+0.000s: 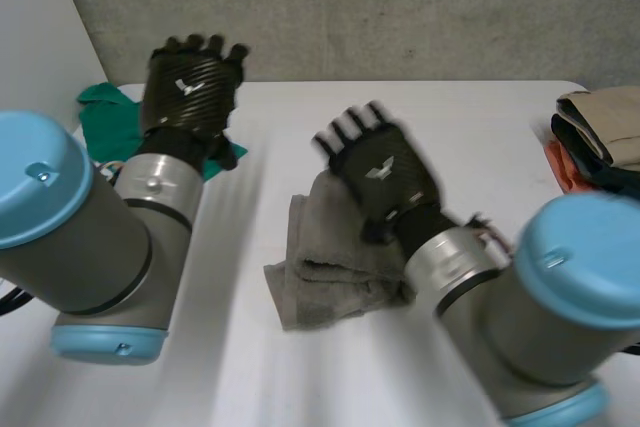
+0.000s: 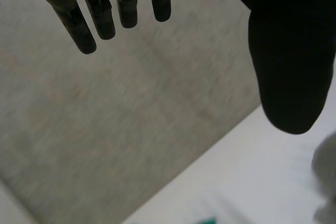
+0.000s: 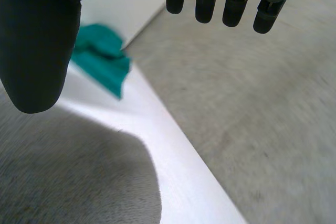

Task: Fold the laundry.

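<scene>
A grey towel (image 1: 330,265) lies folded in a thick bundle at the middle of the white table (image 1: 480,137). My right hand (image 1: 382,172) hovers over its far end, open, fingers straight, holding nothing. In the right wrist view the hand (image 3: 37,40) is spread above the towel (image 3: 68,177), clear of it. A green cloth (image 1: 100,112) lies crumpled at the table's far left corner. My left hand (image 1: 190,82) is raised above it, open and empty. Its fingers (image 2: 86,24) point toward the grey wall.
A stack of folded clothes (image 1: 600,132) in tan, dark and orange sits at the table's right edge. The green cloth (image 3: 100,59) lies near the far table edge, beyond the towel. A grey wall (image 1: 400,7) runs behind the table.
</scene>
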`<state>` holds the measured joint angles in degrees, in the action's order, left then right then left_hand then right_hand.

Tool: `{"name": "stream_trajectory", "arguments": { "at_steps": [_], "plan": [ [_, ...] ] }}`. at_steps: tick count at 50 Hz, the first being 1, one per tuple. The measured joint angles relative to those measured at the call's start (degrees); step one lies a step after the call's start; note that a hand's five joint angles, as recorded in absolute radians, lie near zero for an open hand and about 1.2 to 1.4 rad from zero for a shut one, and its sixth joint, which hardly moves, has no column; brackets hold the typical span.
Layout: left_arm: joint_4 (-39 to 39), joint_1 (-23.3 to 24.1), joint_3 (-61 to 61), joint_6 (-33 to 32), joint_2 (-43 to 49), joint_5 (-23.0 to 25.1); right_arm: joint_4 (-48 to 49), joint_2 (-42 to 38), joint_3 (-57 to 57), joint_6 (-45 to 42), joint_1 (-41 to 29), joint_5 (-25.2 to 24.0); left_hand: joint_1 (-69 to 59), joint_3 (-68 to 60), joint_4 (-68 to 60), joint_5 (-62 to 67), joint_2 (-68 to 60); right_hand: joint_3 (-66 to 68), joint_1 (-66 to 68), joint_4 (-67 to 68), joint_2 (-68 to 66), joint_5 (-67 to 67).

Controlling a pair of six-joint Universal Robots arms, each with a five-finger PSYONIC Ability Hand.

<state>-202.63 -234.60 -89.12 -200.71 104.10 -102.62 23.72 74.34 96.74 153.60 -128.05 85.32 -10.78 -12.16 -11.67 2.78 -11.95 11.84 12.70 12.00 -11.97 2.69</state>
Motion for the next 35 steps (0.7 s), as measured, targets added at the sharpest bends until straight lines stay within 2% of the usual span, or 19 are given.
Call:
{"name": "stream_trajectory", "arguments": {
  "at_steps": [4, 7, 12, 17, 24, 31, 35],
  "plan": [
    [-0.3, 3.0, 3.5, 1.5, 2.9, 4.2, -6.3, 4.1, -1.1, 12.3, 5.1, 0.3, 0.0, 0.0, 0.0, 0.0, 0.0, 0.0, 0.0, 0.0, 0.0, 0.0],
    [0.5, 5.2, 6.4, 2.6, 6.3, 7.3, -11.6, 4.6, -3.0, 16.4, 8.8, 0.3, 0.0, 0.0, 0.0, 0.0, 0.0, 0.0, 0.0, 0.0, 0.0, 0.0],
    [4.3, 8.2, 12.7, 3.6, 14.8, 11.6, -18.0, 1.7, -6.9, 18.2, 12.9, 0.5, 0.0, 0.0, 0.0, 0.0, 0.0, 0.0, 0.0, 0.0, 0.0, 0.0],
    [10.1, 9.5, 20.4, 3.5, 24.8, 12.9, -20.6, -4.0, -11.1, 17.9, 13.8, 1.3, 0.0, 0.0, 0.0, 0.0, 0.0, 0.0, 0.0, 0.0, 0.0, 0.0],
    [16.4, 9.4, 26.3, 3.0, 32.0, 7.8, -24.3, -11.7, -16.0, 17.7, 13.0, 1.4, 0.0, 0.0, 0.0, 0.0, 0.0, 0.0, 0.0, 0.0, 0.0, 0.0],
    [25.4, 9.5, 23.9, 1.0, 30.7, -7.1, -31.7, -21.6, -23.8, 18.7, 7.9, -2.3, -0.2, 0.0, 0.0, 0.0, 0.0, 0.0, 0.0, 0.0, 0.0, 0.0],
    [27.4, 9.6, 22.0, 0.9, 29.0, -9.0, -32.9, -25.3, -26.5, 18.3, 6.6, -3.0, -0.2, 0.0, 0.0, 0.0, 0.0, 0.0, -0.1, 0.0, 0.0, 0.0]
  ]
}}
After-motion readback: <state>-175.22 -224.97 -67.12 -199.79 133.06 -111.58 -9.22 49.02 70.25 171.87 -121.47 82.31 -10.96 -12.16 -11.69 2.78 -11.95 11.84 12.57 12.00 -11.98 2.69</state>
